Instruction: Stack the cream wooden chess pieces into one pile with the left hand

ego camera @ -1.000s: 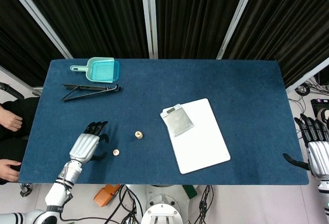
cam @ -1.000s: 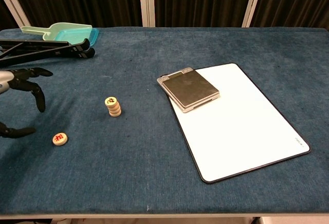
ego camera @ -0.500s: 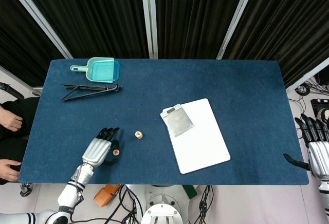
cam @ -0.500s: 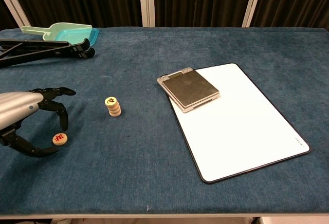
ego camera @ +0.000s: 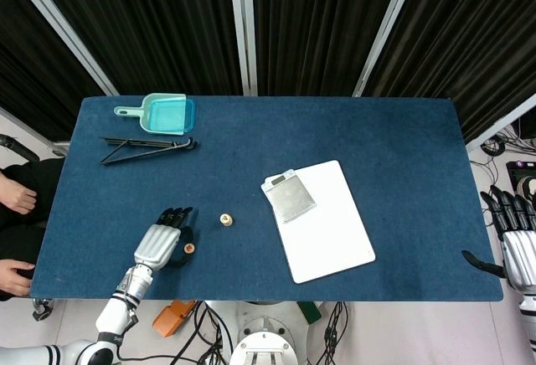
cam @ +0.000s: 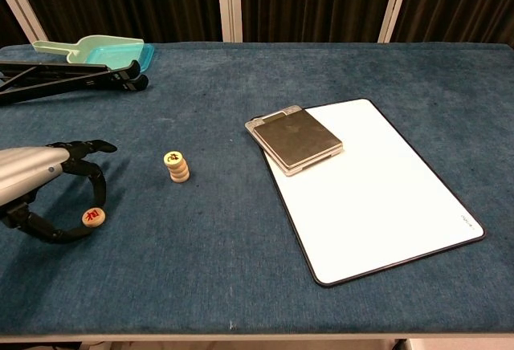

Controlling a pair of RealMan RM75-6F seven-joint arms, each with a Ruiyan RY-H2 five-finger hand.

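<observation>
A short stack of cream wooden chess pieces (ego camera: 225, 219) (cam: 177, 165) stands on the blue table (ego camera: 352, 131), left of centre. One loose cream piece (ego camera: 190, 248) (cam: 94, 217) with a red mark lies flat near the front edge. My left hand (ego camera: 159, 244) (cam: 32, 177) arches over that piece; a fingertip (cam: 99, 197) comes down just behind it and the thumb curls in from the front left. The piece still rests on the cloth. My right hand (ego camera: 512, 244) hangs off the table's right end with its fingers spread and nothing in it.
A teal scoop (ego camera: 163, 114) (cam: 96, 49) and a black folded stand (ego camera: 146, 149) (cam: 72, 77) lie at the back left. A white board (ego camera: 331, 227) (cam: 377, 197) with a grey device (ego camera: 290, 196) (cam: 297, 139) on its corner lies right of the stack. A person's hands (ego camera: 12, 197) show at the left edge.
My left hand moved right and forward from beside the loose piece to arch over it, and its thumb has drawn in closer. The stack and the right hand have not moved.
</observation>
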